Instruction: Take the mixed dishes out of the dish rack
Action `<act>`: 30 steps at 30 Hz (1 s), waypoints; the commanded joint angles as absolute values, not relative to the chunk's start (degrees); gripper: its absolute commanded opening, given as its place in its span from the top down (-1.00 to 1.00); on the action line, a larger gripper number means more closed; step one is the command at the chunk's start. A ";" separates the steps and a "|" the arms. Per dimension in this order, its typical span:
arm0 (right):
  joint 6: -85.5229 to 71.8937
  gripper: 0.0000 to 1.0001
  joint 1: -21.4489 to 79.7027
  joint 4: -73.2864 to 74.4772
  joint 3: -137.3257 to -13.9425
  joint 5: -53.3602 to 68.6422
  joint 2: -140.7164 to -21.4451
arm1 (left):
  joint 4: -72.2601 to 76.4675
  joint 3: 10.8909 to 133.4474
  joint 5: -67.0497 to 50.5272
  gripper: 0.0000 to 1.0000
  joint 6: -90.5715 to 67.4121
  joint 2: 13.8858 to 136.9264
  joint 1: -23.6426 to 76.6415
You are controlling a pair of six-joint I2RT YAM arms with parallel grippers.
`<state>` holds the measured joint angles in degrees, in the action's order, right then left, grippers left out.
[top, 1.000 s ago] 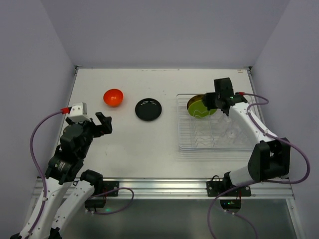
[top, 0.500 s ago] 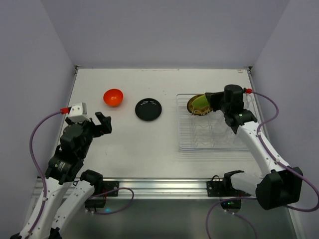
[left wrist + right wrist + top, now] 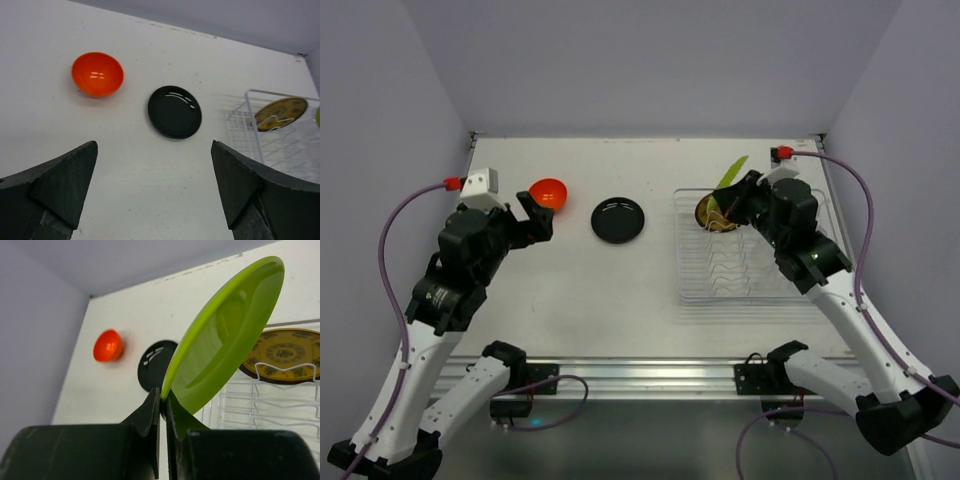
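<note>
My right gripper (image 3: pixel 163 401) is shut on the rim of the lime green plate (image 3: pixel 225 335), which it holds on edge above the far left corner of the dish rack (image 3: pixel 745 290); from above the plate (image 3: pixel 732 172) shows as a thin green sliver. The patterned yellow-brown plate (image 3: pixel 286 356) leans in the rack's wire dividers. On the table left of the rack lie the black plate (image 3: pixel 619 220) and the orange-red bowl (image 3: pixel 548 194). My left gripper (image 3: pixel 154 187) hangs open over bare table, near the bowl, holding nothing.
The enclosure's walls close in the table on the left, back and right. The flat white table top runs straight to the back wall. The arm bases and cables sit at the near edge.
The right gripper has lifted the lime green plate out of the rack and tipped it onto its edge. The left arm has risen and moved toward the orange-red bowl.
</note>
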<state>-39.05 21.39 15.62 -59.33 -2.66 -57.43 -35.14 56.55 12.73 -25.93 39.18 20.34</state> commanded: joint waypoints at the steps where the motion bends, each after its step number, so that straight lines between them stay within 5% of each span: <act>1: -17.52 1.00 30.56 19.85 -61.79 -7.11 -54.06 | -32.52 68.25 2.75 -1.00 -28.21 45.59 20.39; 6: -4.23 1.00 44.28 24.33 -59.68 -13.60 -54.04 | -30.42 76.02 -15.54 -1.00 -31.63 60.01 21.79; 22: 15.29 1.00 64.60 32.34 -58.97 -7.92 -61.96 | -18.46 64.96 -20.48 -1.00 -40.60 68.29 31.64; 30: 17.22 1.00 72.33 30.50 -63.10 -23.87 -69.77 | -17.49 57.31 -16.53 -0.90 -41.83 67.68 34.19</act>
